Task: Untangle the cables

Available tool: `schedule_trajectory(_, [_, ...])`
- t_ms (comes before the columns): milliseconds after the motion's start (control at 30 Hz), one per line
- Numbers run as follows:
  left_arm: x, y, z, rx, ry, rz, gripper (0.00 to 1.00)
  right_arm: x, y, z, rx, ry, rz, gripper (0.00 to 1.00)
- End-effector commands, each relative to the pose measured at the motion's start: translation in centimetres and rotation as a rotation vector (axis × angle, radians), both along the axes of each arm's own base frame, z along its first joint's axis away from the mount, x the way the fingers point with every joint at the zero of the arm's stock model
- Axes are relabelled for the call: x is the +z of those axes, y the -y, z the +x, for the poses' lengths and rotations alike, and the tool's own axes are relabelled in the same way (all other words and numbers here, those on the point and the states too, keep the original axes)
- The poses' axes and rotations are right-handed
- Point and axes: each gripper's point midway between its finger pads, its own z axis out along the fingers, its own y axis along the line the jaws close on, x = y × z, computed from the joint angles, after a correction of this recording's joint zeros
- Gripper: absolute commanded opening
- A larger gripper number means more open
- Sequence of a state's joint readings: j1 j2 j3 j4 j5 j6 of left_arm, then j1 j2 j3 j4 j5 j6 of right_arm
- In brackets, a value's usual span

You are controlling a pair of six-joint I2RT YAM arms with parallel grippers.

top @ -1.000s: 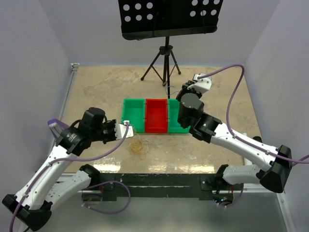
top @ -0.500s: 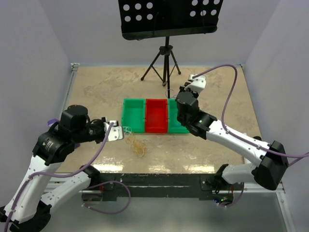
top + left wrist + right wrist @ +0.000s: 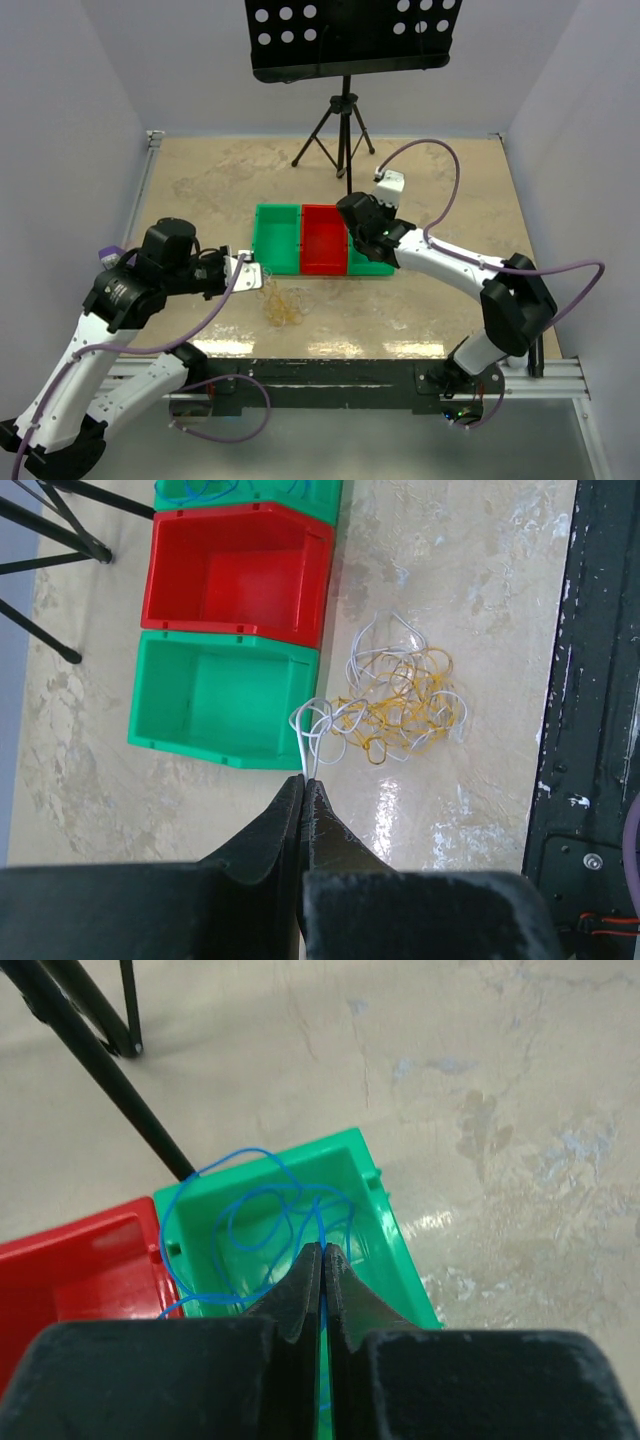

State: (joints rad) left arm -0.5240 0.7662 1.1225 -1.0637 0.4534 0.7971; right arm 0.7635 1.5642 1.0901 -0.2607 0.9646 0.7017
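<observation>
The tan, mottled tabletop [image 3: 200, 180] sits between pale walls. A black tripod stand [image 3: 345, 120] is at the far end and three bins stand in a row mid-table.

The left gripper [image 3: 305, 780] is pinched tight on a white strand [image 3: 300, 742] that leaves its tips and loops just ahead of them. The rest of the cables [image 3: 400, 705] lie ahead and off to the right of those tips in its wrist view. They form a loose heap of whitish and yellow-orange loops on the bare table, just in front of the bins. Gripping one end like this looks meant to draw the white strand out of the yellow-orange loops it crosses. An empty green bin [image 3: 215, 695] sits directly beyond the tips, a likely place for it, with the red bin [image 3: 235, 580] further on, also empty.

The right gripper [image 3: 322, 1250] is closed too, with a thin blue cable [image 3: 250, 1151] running into the slit between its fingers. That cable's loops lie inside the other green bin [image 3: 395, 1250], right beyond and below the tips. I'd judge it is being lowered in, separated from the heap.
</observation>
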Motion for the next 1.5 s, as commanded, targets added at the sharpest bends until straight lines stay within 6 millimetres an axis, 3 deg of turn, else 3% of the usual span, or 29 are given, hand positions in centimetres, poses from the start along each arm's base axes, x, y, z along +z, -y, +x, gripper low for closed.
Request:
schedule_trajectory(0, [0.0,0.4,0.2,-0.016,0.01,-0.009,0.0,-0.9,0.3,-0.8,-0.031,-0.038,0.075,0.0])
schedule_trajectory(100, [-0.3,0.4,0.3,-0.015,0.006,-0.007,0.0,-1.4,1.0,-1.6,-0.062,-0.054,0.091,0.0])
schedule_trajectory(167, [-0.5,0.4,0.3,-0.014,0.002,-0.002,0.0,-0.1,1.3,-2.3,-0.051,-0.017,0.141,0.0])
schedule_trajectory(300, [-1.2,0.2,0.5,-0.005,-0.003,0.012,0.0,5.6,2.0,-4.0,0.058,0.14,0.279,0.0])
schedule_trajectory(400, [-1.5,0.2,0.6,-0.004,-0.007,0.017,0.0,8.5,3.0,-4.9,0.069,0.2,0.316,0.0])
schedule_trajectory(733, [-1.6,0.1,0.7,0.01,-0.007,0.017,0.0,5.4,2.3,-4.6,0.07,0.086,0.249,0.0])
schedule_trajectory(1067, [-2.1,-0.2,0.8,0.017,-0.007,0.032,0.0,1.0,0.9,-1.1,0.014,-0.002,0.058,0.0])
schedule_trajectory(1200, [-2.4,-0.3,0.9,0.02,-0.005,0.04,0.0,-0.4,1.6,0.1,-0.051,-0.029,-0.051,0.0])
schedule_trajectory(1467, [-2.8,-0.5,0.8,0.023,-0.006,0.051,0.0,-0.8,3.2,1.5,-0.099,-0.024,-0.156,0.0])
